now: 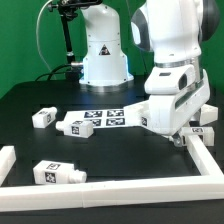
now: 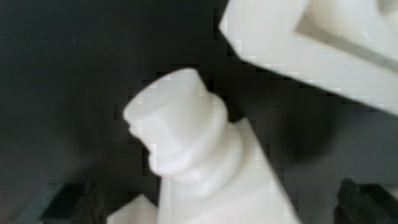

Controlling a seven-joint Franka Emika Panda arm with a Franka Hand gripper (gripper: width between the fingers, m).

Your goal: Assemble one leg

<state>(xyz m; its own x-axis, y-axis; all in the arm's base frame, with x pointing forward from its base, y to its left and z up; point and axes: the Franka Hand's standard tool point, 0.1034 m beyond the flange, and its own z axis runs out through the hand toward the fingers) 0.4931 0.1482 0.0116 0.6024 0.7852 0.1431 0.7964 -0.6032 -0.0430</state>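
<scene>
Your gripper sits low at the exterior view's right of the black bench, jaws spread wide. The small white plastic square-section leg stands between them, gaps either side, ungripped.

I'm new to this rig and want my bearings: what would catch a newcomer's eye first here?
The large white arm fills the exterior view's right, its gripper lowered to the black table. In the wrist view a white leg with a ridged end looms close between the dark fingers, a white panel beyond it. More tagged legs lie beside the marker board.
</scene>
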